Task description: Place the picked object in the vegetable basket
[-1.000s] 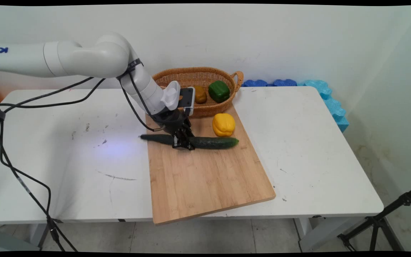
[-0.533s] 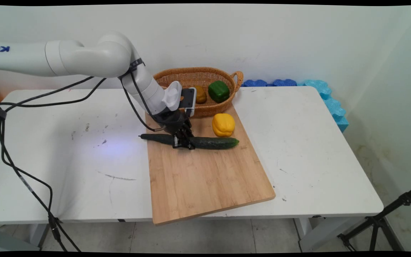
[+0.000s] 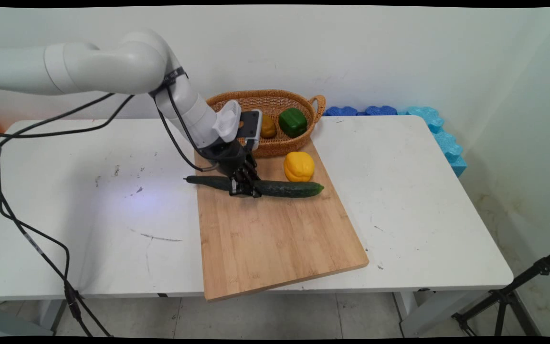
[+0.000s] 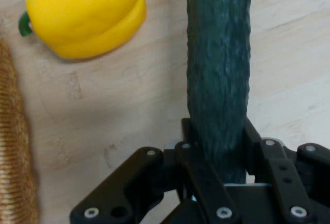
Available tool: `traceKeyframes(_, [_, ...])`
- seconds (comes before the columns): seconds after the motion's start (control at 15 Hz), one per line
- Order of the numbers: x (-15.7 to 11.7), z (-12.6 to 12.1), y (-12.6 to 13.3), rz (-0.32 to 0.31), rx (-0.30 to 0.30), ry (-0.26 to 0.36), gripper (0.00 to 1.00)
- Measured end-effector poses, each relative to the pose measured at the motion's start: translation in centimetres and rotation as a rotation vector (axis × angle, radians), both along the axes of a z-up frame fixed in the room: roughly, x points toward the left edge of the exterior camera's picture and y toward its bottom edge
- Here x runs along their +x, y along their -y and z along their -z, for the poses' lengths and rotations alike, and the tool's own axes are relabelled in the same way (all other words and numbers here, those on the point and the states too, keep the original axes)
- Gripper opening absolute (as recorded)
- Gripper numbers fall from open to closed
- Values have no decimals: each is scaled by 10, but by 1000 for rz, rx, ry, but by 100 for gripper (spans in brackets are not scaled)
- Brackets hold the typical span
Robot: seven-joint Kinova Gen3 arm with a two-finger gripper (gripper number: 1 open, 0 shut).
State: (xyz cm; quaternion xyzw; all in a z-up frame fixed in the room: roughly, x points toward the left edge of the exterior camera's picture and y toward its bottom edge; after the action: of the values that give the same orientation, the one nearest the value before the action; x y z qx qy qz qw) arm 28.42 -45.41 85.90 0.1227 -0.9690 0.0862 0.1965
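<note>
- Where the arm reached down from the upper left, the gripper [image 3: 243, 187] was clamped on the cucumber [image 3: 280, 188], its fingers closed on either side of the dark green body somewhat left of the cucumber's middle.
- Seen from the hand, the cucumber [image 4: 218, 74] ran straight up out of the gripper [image 4: 219, 152] between the two fingers, which pressed against its sides.
- Its thin stem end stuck out past the left edge of the cutting board [image 3: 275, 234] over the white table [image 3: 413, 191], while the longer, thicker part stretched to the right across the board's far portion.
- Whether the cucumber rested on the board or hung just above it could not be told.
- Just beyond the cucumber's right half sat a yellow bell pepper [image 3: 299, 166] on the board, near it but apart; the hand view showed the same pepper [image 4: 82, 15] at the upper left, well clear of the fingers.
- Behind the board stood a wicker basket [image 3: 237, 102] at the table's far side, holding a green bell pepper [image 3: 292, 122] and a brownish-yellow item [image 3: 268, 126], partly hidden by the wrist.
- Blue foam pieces [image 3: 428, 122] lay along the far right edge by the wall.
- Black cables [image 3: 31, 239] hung down at the left.
</note>
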Motion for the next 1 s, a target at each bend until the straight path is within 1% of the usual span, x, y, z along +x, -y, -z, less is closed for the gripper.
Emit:
traceKeyframes(0.2, [0,-21,-3,-24,-13,-23,0])
traceKeyframes(0.47, [4,-48,0,-82,-41,-47,0])
traceKeyframes(0.73, [13,-75,10,-175,-77,-71,0])
traceKeyframes(1.0, [26,-92,26,-273,-113,-84,0])
